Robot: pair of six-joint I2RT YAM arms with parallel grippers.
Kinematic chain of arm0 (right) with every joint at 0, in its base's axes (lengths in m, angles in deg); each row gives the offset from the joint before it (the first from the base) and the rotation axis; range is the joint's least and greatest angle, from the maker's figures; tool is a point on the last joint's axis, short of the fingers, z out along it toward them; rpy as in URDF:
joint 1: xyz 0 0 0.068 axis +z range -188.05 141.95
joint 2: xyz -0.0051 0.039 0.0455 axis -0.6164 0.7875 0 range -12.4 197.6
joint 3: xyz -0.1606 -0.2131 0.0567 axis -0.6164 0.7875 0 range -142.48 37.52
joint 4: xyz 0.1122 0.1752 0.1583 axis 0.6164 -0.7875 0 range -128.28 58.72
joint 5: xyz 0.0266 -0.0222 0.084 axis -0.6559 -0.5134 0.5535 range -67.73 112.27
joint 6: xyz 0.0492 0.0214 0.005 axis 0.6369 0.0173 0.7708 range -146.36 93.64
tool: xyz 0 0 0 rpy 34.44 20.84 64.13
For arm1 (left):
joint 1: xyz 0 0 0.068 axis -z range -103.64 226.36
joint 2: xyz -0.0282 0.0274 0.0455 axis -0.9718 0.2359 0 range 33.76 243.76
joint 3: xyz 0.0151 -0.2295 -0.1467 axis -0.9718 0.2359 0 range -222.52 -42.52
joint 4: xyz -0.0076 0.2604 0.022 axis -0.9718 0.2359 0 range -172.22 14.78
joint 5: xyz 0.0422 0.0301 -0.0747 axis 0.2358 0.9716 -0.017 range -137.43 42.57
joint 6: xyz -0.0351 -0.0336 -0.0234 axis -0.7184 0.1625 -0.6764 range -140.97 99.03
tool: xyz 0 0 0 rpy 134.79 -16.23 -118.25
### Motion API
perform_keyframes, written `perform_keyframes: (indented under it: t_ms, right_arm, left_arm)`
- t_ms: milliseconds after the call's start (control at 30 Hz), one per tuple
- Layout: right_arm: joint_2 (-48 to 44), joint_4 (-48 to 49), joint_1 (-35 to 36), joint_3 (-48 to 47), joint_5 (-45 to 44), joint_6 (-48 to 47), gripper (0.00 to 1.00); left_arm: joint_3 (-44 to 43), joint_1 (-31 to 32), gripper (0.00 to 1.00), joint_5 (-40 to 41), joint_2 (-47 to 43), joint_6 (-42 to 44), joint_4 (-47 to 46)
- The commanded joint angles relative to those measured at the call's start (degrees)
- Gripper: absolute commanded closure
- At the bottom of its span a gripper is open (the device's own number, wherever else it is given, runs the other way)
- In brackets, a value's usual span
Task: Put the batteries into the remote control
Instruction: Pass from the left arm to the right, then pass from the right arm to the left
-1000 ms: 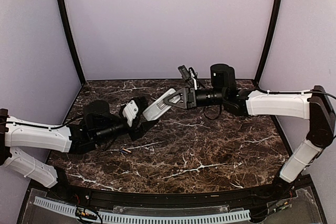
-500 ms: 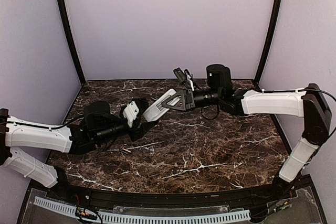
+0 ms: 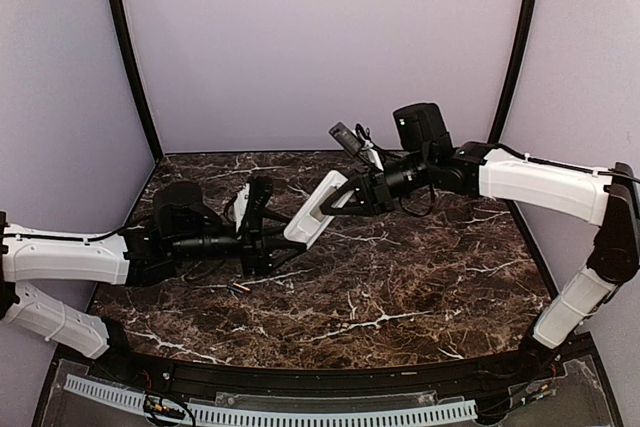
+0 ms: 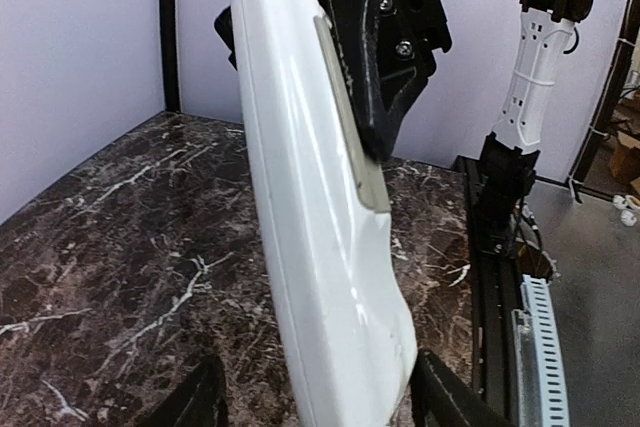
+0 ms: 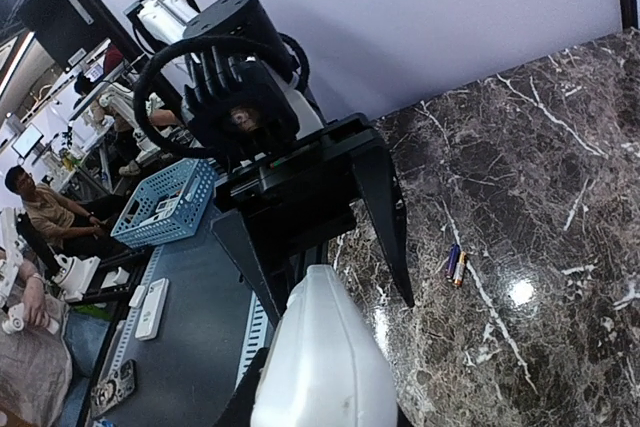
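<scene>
Hanging remote control (image 3: pixel 318 212): small slim white rectangular plastic handset, off the table and tilted, its lower end toward the left arm. The left wrist view shows a smooth white face and a thin grey strip along one edge (image 4: pixel 345 117). No writing on it can be read.
Right gripper (image 3: pixel 338 197): black two-finger pincer clamped on the upper part of the remote control, one finger on each side.
Left gripper (image 3: pixel 272 232): black pincer with its fingers (image 4: pixel 195 402) spread wide apart. The lower end of the remote control sits between them. Whether they touch it cannot be told.
Batteries (image 3: pixel 236 288): two tiny slim cylinders lying side by side on the table, touching or nearly so. One is dark bluish, the other carries reddish-orange marks (image 5: pixel 455 265). They lie below the left gripper, well apart from the remote control. Their print is too small to read.
Table (image 3: pixel 400 287): dark brown marble-pattern top with white veins.
Walls (image 3: pixel 320 47): plain pale lilac panels around the table.
Blue basket (image 5: pixel 165 202): light blue latticed plastic basket beyond the table edge, seen from the right wrist.
</scene>
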Motion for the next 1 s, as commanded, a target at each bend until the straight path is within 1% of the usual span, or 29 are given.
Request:
perform_keyframes:
  t_ms: [0, 67, 133, 300, 367, 400, 433, 500, 567, 667, 700, 733, 867, 900, 967]
  right_arm:
    - [-3.53, -6.87, 0.26, -2.00, 3.83, -12.17, 1.00]
    - [-3.59, -7.93, 0.38, -2.67, 2.92, -13.49, 1.00]
    - [-3.77, -8.74, 0.49, -2.92, 1.56, -14.70, 1.00]
    - [-3.13, -10.01, 1.32, -4.01, -0.20, -16.26, 1.00]
    - [-2.75, -10.46, 1.74, -4.79, -0.42, -16.74, 1.00]
    - [-2.74, -10.36, 1.92, -4.89, -0.41, -16.77, 1.00]
    - [-2.72, -10.21, 2.04, -4.94, -0.43, -16.77, 1.00]
    - [-2.93, -10.22, 2.20, -4.84, -0.72, -16.86, 1.00]
    - [-3.13, -9.86, 2.16, -4.52, -1.00, -16.78, 1.00]
    - [-3.32, -9.53, 2.19, -4.27, -2.03, -16.76, 0.99]
    - [-3.45, -9.25, 2.24, -4.15, -3.16, -16.72, 0.89]
    - [-3.82, -8.52, 2.24, -3.77, -4.71, -16.54, 0.76]
    - [-7.34, -2.77, 2.24, 0.43, -11.60, -18.43, 0.42]
    - [-8.62, -0.44, 2.17, 2.27, -13.74, -19.31, 0.36]
    - [-11.27, 5.84, 2.16, 6.50, -17.70, -20.92, 0.33]
  left_arm:
    - [-3.22, -0.59, 0.44, -9.55, -0.42, -4.29, 3.27]
    - [-4.04, -0.59, 0.49, -9.15, 0.39, -4.84, 3.31]
    - [-4.65, -0.54, 0.51, -9.42, 0.97, -4.91, 2.64]
    - [-6.67, -0.53, 0.48, -11.36, 2.76, -4.23, 3.43]
    - [-7.38, -0.51, 0.51, -11.17, 3.40, -3.82, 3.85]
    - [-7.69, -0.51, 0.59, -10.91, 3.59, -3.70, 3.91]
    - [-7.80, -0.50, 0.64, -10.76, 3.83, -3.52, 3.97]
    - [-8.02, -0.50, 0.86, -10.72, 4.05, -3.39, 3.89]
    - [-8.20, -0.51, 0.98, -10.77, 4.19, -3.31, 3.74]
    - [-8.33, -0.55, 1.00, -11.09, 4.18, -3.27, 3.52]
    - [-8.30, -0.53, 1.00, -11.03, 4.15, -3.61, 3.44]
    - [-8.21, -0.58, 1.00, -10.48, 4.10, -4.20, 3.06]
    - [-7.05, -0.50, 1.00, -5.79, 3.65, -7.48, 1.25]
    - [-6.34, -0.50, 1.00, -4.91, 3.33, -8.25, 0.80]
    - [-5.40, -0.50, 1.00, -1.63, 2.88, -10.04, 0.11]
